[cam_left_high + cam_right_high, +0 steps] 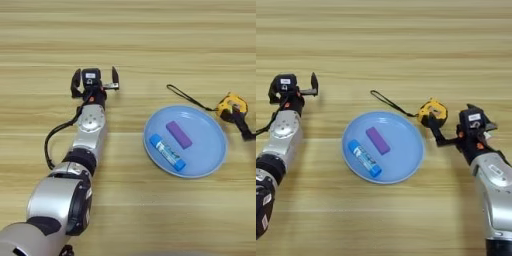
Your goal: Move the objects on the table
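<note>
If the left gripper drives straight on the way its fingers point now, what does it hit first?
Nothing, as far as the views show. The left gripper, fingers open, points toward the table's far edge over bare wood. The blue plate and tape measure lie to its right.

We see a broad light wooden table bearing a round blue plastic plate; just right of it lies a yellow-and-black tape measure.
</note>
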`<state>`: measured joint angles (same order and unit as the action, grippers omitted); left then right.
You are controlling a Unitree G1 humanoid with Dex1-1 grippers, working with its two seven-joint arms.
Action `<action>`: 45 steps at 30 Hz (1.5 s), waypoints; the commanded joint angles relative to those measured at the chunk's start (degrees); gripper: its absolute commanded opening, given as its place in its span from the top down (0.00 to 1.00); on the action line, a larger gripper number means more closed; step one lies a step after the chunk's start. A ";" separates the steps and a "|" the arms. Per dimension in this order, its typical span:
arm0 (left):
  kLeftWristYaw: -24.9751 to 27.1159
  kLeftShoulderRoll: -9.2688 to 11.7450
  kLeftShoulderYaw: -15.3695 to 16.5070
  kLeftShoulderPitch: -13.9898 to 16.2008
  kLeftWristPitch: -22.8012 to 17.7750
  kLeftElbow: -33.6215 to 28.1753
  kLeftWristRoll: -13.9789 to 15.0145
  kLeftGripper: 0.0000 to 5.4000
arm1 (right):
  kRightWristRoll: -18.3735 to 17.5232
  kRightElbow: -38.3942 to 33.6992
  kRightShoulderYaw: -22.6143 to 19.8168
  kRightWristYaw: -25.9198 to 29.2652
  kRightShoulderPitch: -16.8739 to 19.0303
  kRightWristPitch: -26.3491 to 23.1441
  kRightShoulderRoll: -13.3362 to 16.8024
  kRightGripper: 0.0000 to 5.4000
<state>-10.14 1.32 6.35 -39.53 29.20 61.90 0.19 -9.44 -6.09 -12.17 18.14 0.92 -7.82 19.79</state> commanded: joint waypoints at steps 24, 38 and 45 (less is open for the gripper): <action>-0.75 -0.09 -0.42 0.11 -0.38 0.05 -0.82 0.00 | -0.63 32.52 -5.66 0.85 -11.34 6.86 5.40 0.01; -0.75 -0.01 -0.39 0.06 -0.40 0.10 -0.81 0.00 | -1.56 36.70 -4.81 3.02 -11.63 6.22 5.02 0.01; -0.75 0.01 -0.38 0.05 -0.40 0.12 -0.81 0.00 | -3.56 38.74 -5.28 4.55 -11.63 3.22 5.01 0.01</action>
<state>-10.59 1.20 6.22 -39.53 29.19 61.92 0.16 -12.79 31.28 -17.60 22.18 -10.72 -2.51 24.85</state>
